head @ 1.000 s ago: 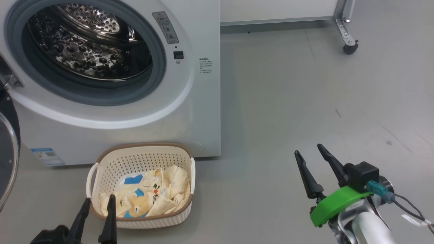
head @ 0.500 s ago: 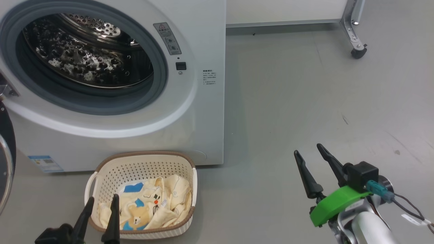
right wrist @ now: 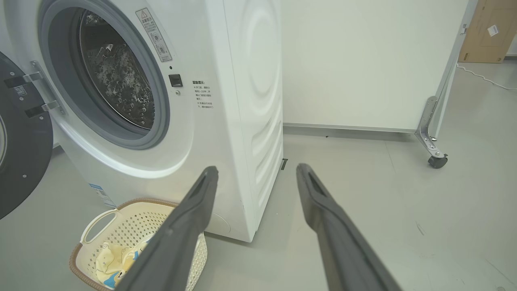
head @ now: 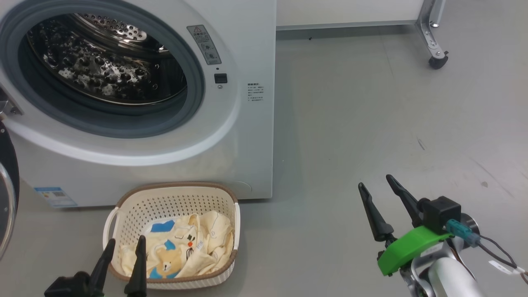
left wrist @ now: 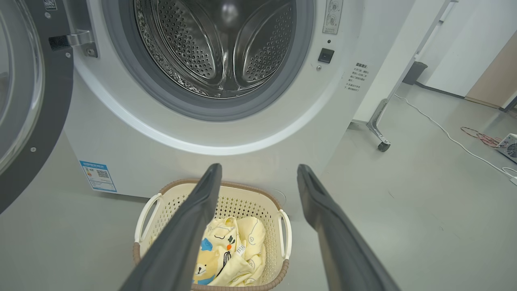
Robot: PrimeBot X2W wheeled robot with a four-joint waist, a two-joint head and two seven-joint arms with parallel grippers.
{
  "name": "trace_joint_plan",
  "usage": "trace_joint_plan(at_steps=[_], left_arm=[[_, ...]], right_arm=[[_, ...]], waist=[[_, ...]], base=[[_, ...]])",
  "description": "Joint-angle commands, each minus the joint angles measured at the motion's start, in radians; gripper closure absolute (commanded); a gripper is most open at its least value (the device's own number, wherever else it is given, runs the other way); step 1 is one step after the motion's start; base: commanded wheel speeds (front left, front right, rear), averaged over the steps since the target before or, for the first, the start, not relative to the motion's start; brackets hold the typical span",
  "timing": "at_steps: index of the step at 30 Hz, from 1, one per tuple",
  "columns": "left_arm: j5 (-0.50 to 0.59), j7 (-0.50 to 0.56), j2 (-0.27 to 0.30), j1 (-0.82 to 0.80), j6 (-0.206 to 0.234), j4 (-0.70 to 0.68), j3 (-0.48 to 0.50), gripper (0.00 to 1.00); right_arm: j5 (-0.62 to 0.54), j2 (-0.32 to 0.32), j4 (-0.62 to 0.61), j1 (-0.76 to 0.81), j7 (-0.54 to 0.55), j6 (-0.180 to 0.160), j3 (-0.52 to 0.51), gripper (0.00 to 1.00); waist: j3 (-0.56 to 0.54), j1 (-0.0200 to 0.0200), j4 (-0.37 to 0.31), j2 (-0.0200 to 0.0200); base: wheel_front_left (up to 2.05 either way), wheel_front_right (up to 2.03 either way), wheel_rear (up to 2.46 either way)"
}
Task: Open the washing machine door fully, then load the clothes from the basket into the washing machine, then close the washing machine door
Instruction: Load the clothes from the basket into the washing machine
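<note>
The white washing machine stands with its steel drum exposed. Its black-rimmed washing machine door is swung wide to the left, seen also at the head view's left edge as the washing machine door. On the floor before the machine sits the cream basket holding pale yellow clothes with a teddy bear print. My left gripper hovers open over the basket's near left rim, nothing between its fingers. My right gripper is open over bare floor, right of the machine.
Grey floor stretches to the right of the machine. A white partition with a metal leg on a caster stands at the back right. In the left wrist view, cables and a small device lie on the floor far right.
The head camera shifted, so machine and basket sit slightly lower and further right in the picture. Both grippers stay open and nearly still.
</note>
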Motion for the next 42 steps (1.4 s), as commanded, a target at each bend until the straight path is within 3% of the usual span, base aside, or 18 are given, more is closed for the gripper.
trace_joint_plan(at_steps=[1, 24, 42], left_arm=[[0.012, -0.014, 0.008, -0.050, -0.004, -0.026, 0.044, 0.00], [0.040, -0.014, -0.019, -0.065, -0.019, -0.022, 0.057, 0.00], [0.059, -0.014, -0.050, -0.167, -0.033, 0.055, 0.026, 0.00]], right_arm=[[-0.001, 0.004, -0.031, -0.038, -0.010, 0.000, 0.015, 0.00], [-0.011, 0.004, -0.039, -0.047, -0.010, 0.000, 0.009, 0.00], [-0.054, -0.001, -0.050, -0.088, -0.010, 0.000, -0.007, 0.00]], waist=[[0.000, 0.0000, 0.000, 0.0000], [0.037, 0.0000, 0.001, 0.0000], [0.191, 0.0000, 0.003, 0.0000]], base=[[0.00, 0.00, 0.00], [0.00, 0.00, 0.00], [0.00, 0.00, 0.00]])
